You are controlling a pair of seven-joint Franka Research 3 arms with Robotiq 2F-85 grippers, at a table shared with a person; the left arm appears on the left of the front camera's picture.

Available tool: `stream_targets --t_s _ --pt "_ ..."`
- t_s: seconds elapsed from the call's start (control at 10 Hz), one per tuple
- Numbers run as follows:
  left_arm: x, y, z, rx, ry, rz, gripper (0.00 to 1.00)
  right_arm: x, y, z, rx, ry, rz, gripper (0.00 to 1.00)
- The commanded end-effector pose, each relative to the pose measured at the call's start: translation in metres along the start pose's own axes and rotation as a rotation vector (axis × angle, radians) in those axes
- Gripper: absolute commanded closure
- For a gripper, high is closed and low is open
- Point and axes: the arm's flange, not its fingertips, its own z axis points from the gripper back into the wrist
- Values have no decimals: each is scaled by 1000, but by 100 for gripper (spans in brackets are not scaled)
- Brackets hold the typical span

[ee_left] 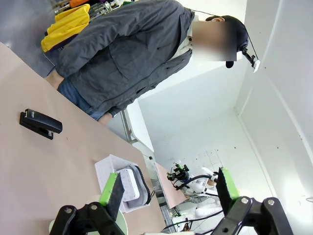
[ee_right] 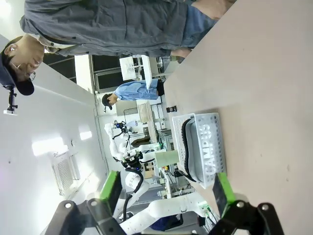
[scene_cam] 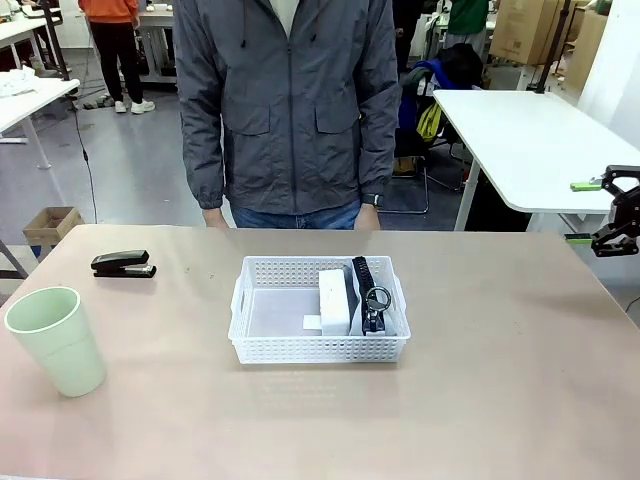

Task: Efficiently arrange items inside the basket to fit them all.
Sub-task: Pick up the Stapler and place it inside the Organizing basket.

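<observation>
Front view: the basket [scene_cam: 320,350] is sitting mid-frame on the table [scene_cam: 480,400]. The white block [scene_cam: 335,300] and grey pouch [scene_cam: 372,295] are standing on edge in its right half; its left half is bare. The stapler [scene_cam: 123,264] is lying upper left and the cup [scene_cam: 58,340] is standing lower left, both outside. The right gripper [scene_cam: 580,212] is hovering at the right edge, fingers spread, empty. Left wrist view: the left gripper [ee_left: 168,188] is hanging spread and empty, with the stapler left of frame. Right wrist view: the basket is showing lower centre, well apart from the pads. Judgement: the stapler likely goes in next; lay it flat along the left wall, sparing room for the cup.
</observation>
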Motion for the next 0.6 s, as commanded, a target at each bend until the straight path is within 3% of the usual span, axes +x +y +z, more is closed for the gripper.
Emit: stream_targets --t_s 0.0,0.5 --pt "0 -1 0 -15 -3 -18 0 1 0 5 -4 12 19 0" --pt "0 -1 0 -15 -3 -18 0 1 0 5 -4 12 19 0"
